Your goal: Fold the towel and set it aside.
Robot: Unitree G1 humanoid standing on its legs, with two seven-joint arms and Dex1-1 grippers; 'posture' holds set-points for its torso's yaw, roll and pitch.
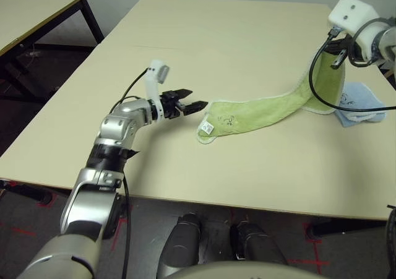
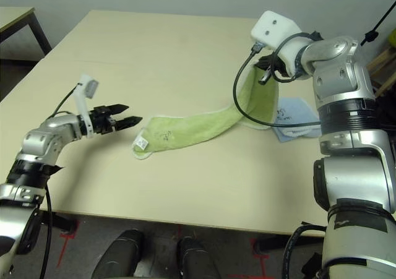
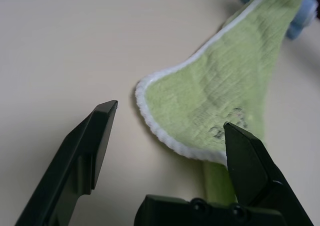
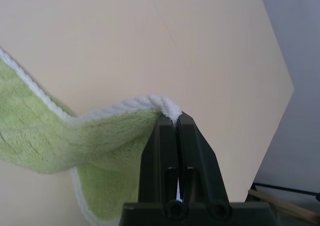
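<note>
We see the towel strung across the worktop. Its near end, with the small dark logo and a white tag, lies flat. Its far end is lifted off the surface, pinched at the white edging by our right pincer, whose fingers are closed tight on it. Our left pincer stands wide apart just beside the towel's near end, not touching it. A light blue cloth lies partly hidden behind the raised towel and a black cable. The logo is too small to read.
</note>
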